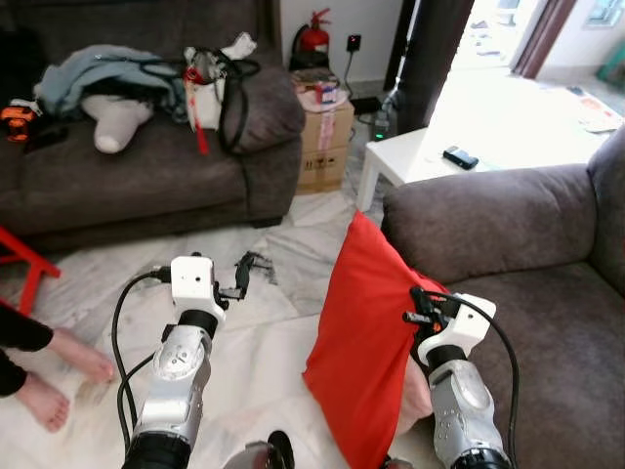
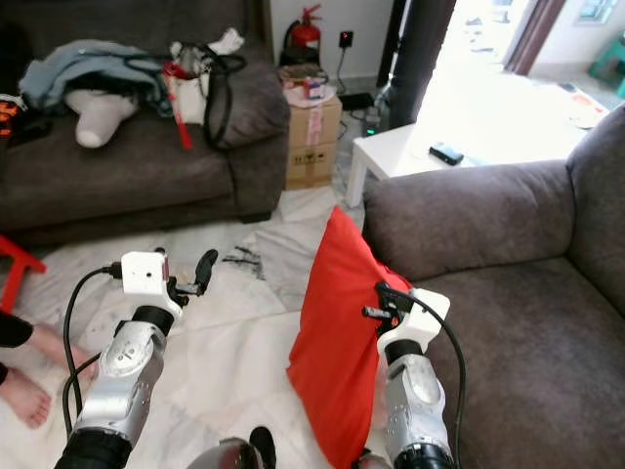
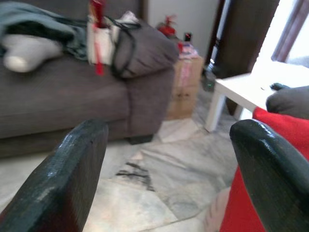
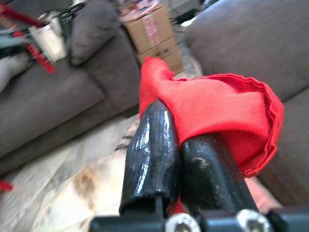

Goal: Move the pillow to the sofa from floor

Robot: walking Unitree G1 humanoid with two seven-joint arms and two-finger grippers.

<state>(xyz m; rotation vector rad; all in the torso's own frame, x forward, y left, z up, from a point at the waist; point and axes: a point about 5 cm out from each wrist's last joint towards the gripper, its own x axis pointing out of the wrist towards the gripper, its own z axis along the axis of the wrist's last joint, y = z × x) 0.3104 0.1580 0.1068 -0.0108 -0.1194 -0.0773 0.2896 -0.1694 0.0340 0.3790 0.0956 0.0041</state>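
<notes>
Landmark: the red pillow (image 1: 366, 342). It stands on edge, one corner up, w/ its right side clear of the front of the near grey sofa (image 1: 527, 293). Its low end is down by the marble floor (image 1: 264, 342); can't tell if it touches.

Far left of the pillow: a person's bare feet (image 1: 59, 376) on the floor, and a red stool leg (image 1: 29, 264) just past them.

Left of the pillow & further back: a 2nd grey sofa (image 1: 146, 176) w/ a pile of clothes (image 1: 98, 73), a white cushion (image 1: 115, 119) and a bag w/ black straps (image 1: 220, 88).

Just left of the pillow: the left end effector (image 1: 244, 277), held above the floor, apart from the pillow. Its two black fingers (image 3: 67, 179) are spread wide w/ nothing between them.

Behind the pillow: a cardboard box (image 1: 327, 137) by the far sofa's arm, a red fire extinguisher (image 1: 312, 37) by the wall, and a white tabletop (image 1: 420, 151) w/ a black remote (image 1: 460, 157) on it.

At the pillow's right edge: the right end effector (image 4: 186, 145). Its fingers (image 4: 152, 150) are pressed together, pinching a fold of the red cloth. In the wrist view the cloth bunches over the tips.

Right of the pillow: the near sofa's seat and arm.
</notes>
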